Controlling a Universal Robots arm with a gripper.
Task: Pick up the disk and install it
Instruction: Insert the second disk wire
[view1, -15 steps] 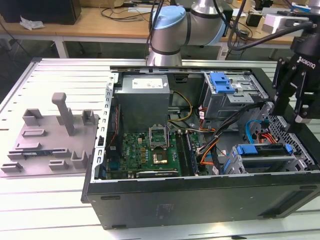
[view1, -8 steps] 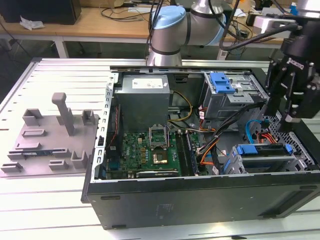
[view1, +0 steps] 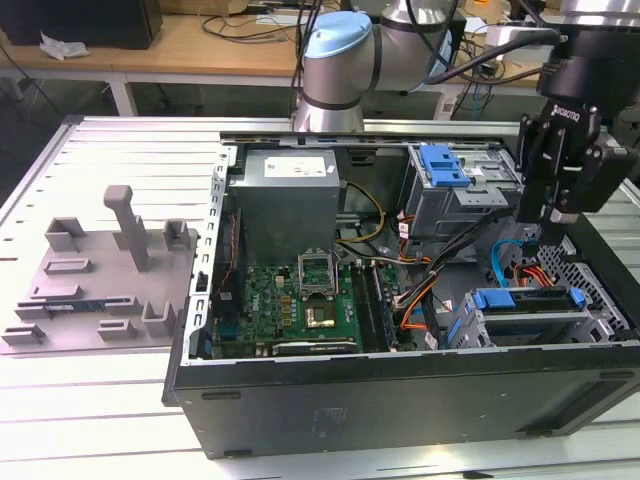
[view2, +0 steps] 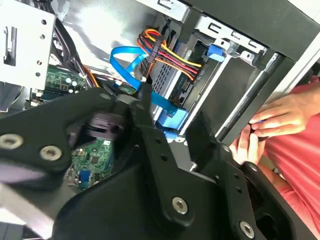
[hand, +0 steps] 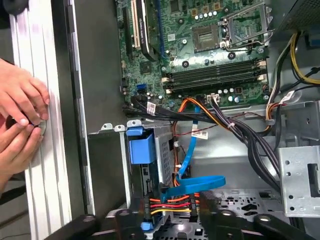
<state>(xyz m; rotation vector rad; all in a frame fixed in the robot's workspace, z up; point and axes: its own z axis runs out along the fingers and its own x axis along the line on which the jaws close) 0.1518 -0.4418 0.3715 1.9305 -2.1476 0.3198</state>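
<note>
Hovering above the open computer case (view1: 400, 390), near its far right corner in the exterior view: gripper (view1: 553, 222), grasping nothing, fingers wide open. Below it, disk (view1: 528, 304) with blue rails, seated in the drive cage (view1: 480, 335). Adjacent: motherboard (view1: 290, 305), power supply (view1: 285, 195). Person's hands (hand: 20, 122) beside case edge.

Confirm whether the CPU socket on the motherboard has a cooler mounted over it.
No. In the first wrist view the CPU socket lies bare on the motherboard, with no cooler over it.
</note>
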